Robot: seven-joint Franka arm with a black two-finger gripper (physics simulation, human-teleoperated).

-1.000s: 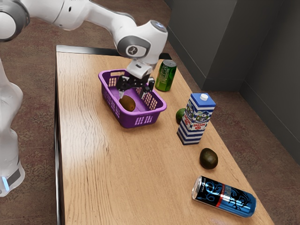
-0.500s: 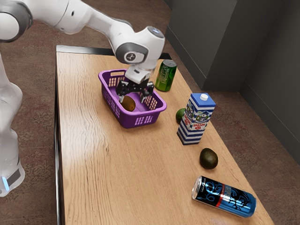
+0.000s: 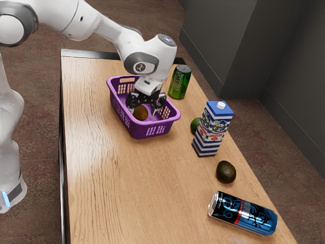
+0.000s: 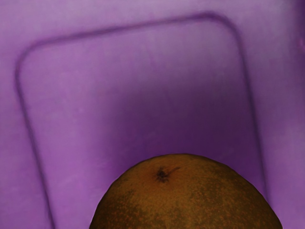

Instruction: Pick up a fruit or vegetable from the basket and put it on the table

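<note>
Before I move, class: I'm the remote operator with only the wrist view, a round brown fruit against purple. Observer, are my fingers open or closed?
Observer: Open; in the exterior view the fingers stand apart above the basket's floor.

Operator: What stands beside the purple basket?

Observer: A green can stands upright by it, on the exterior view's right.

Operator: And which drink lies on its side on the table?

Observer: A blue and black can, near the table's edge at the exterior view's lower right.
</note>
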